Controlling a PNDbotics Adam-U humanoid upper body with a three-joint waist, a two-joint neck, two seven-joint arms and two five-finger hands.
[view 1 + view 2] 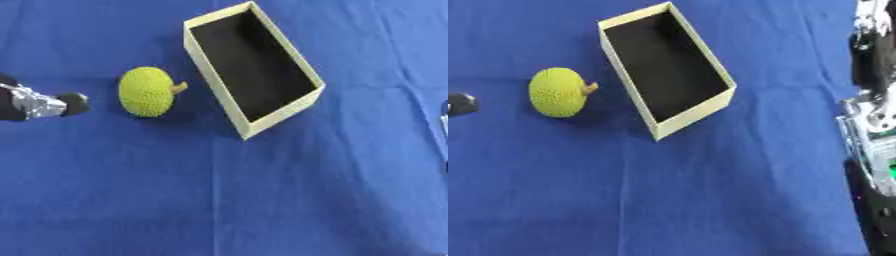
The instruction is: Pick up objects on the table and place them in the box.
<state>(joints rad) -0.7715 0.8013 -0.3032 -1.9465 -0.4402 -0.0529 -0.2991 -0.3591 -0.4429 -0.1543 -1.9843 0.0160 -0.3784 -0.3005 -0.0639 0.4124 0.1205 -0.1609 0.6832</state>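
Note:
A yellow-green bumpy fruit (146, 92) with a short brown stem lies on the blue cloth, just left of the box. The cream box (298, 107) with a black inside stands open, slanted, at the upper middle, and nothing shows inside it. My left hand (44, 103) comes in from the left edge, with one straight black fingertip (74, 102) pointing at the fruit and a small gap between them. It holds nothing. Along the right edge, my right arm (872, 125) shows as silver and black parts, well clear of the box. Its hand cannot be made out.
Blue cloth (219, 200) covers the whole table. Its near half lies flat and bare, with a faint fold line running down the middle.

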